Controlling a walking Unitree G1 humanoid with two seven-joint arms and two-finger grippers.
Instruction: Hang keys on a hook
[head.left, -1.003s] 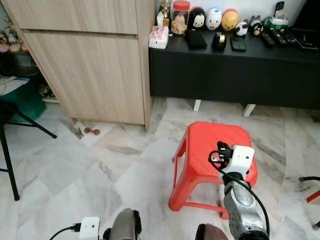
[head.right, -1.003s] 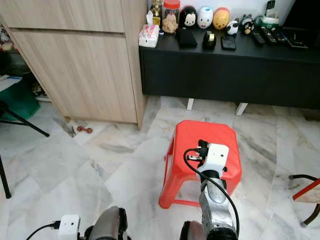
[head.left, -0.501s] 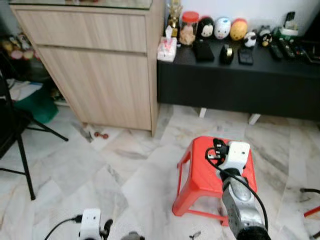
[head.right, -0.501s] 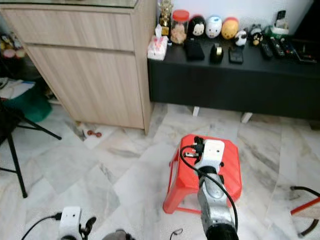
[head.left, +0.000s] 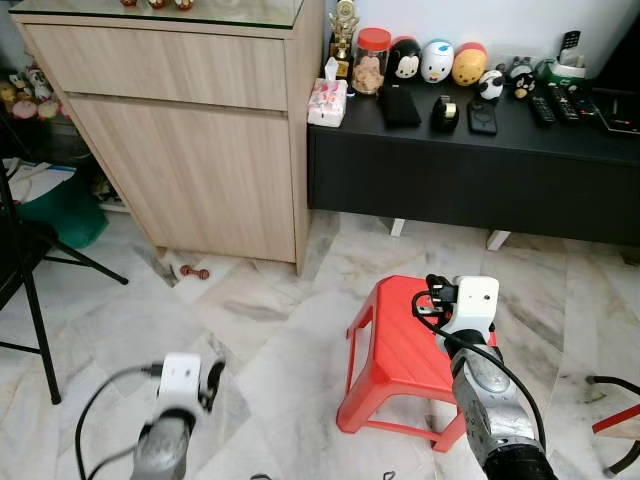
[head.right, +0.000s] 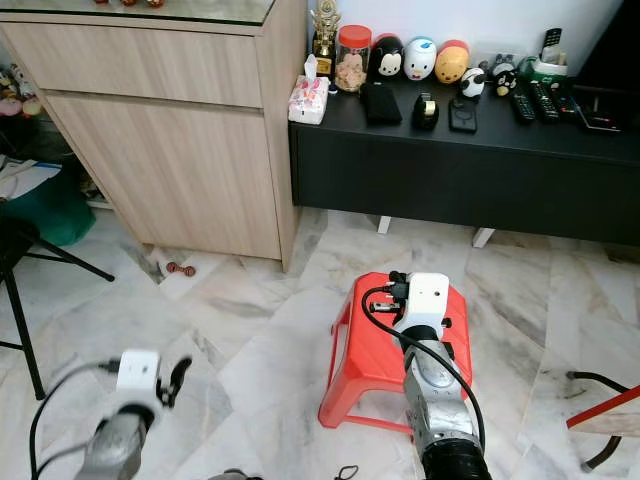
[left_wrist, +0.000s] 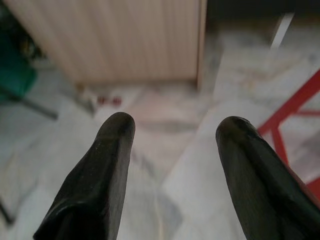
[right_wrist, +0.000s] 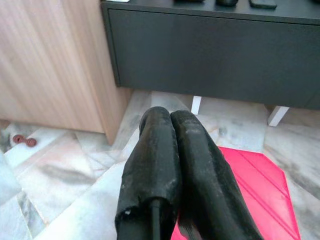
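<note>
While the right gripper (right_wrist: 165, 145) is held pressed shut over the red stool (head.left: 400, 345), the left gripper (left_wrist: 175, 150) has been raised — fingers wide, empty. No keys or hook are seen yet — the search is judged barely begun.

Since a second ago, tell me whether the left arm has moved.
Yes. The left gripper has risen and reached forward over the floor toward the wooden cabinet, judged against the red stool beside it; fingers apart.

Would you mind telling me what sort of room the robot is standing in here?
Most likely a living room in a home: a low black console carries remote controls and toy figurines, a wooden cabinet stands beside it, and a red plastic stool sits on the marble floor.
</note>
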